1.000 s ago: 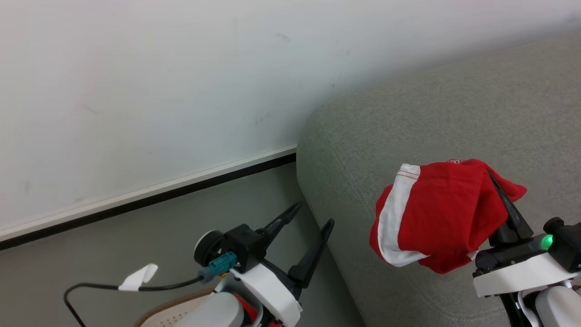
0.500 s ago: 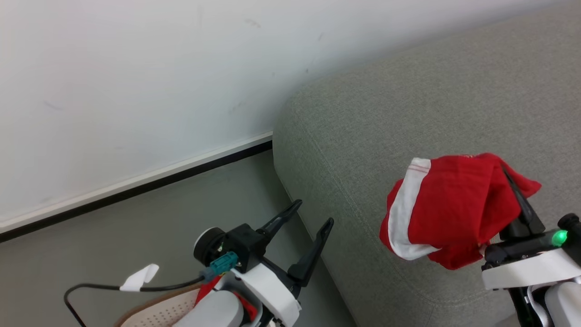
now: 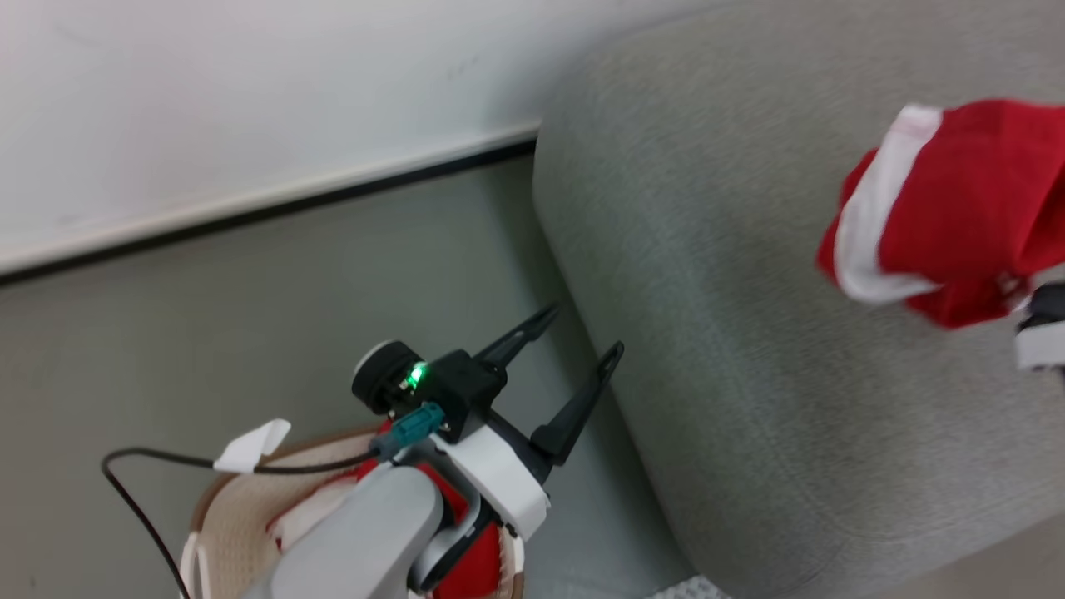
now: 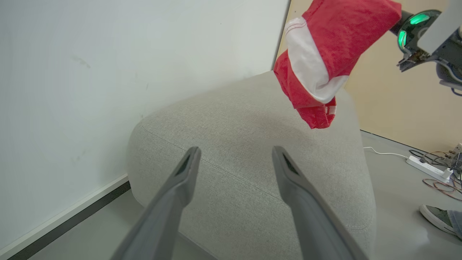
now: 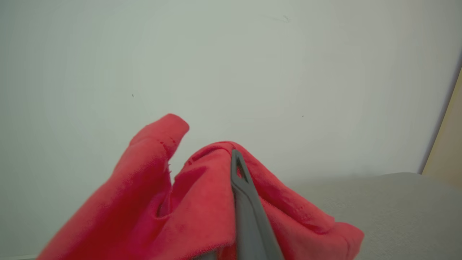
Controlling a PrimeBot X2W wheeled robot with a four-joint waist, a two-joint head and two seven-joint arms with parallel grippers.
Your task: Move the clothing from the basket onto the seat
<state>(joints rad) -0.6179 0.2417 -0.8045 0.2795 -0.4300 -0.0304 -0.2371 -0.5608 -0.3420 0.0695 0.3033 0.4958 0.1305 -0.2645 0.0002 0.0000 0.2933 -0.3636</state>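
A red garment with a white panel [image 3: 948, 225] hangs in the air above the grey seat [image 3: 749, 349], bunched around my right gripper [image 5: 235, 160], which is shut on it. In the left wrist view this clothing [image 4: 325, 54] dangles over the seat's [image 4: 252, 151] far side. My left gripper [image 3: 584, 330] is open and holds nothing, beside the seat's front corner; it [image 4: 236, 159] points at the seat. Under my left forearm stands the basket [image 3: 208, 507], with more red clothing [image 3: 470, 570] inside.
A white wall with a dark baseboard [image 3: 274, 204] runs behind the seat. A black cable with a white tag [image 3: 250, 445] trails from my left wrist. On the floor beyond the seat lie a power strip with cords [image 4: 427, 167] and a person's shoe [image 4: 436, 216].
The head camera has tilted down, so more of the basket and floor show. My right gripper has carried the garment farther out over the seat. The left gripper stays open.
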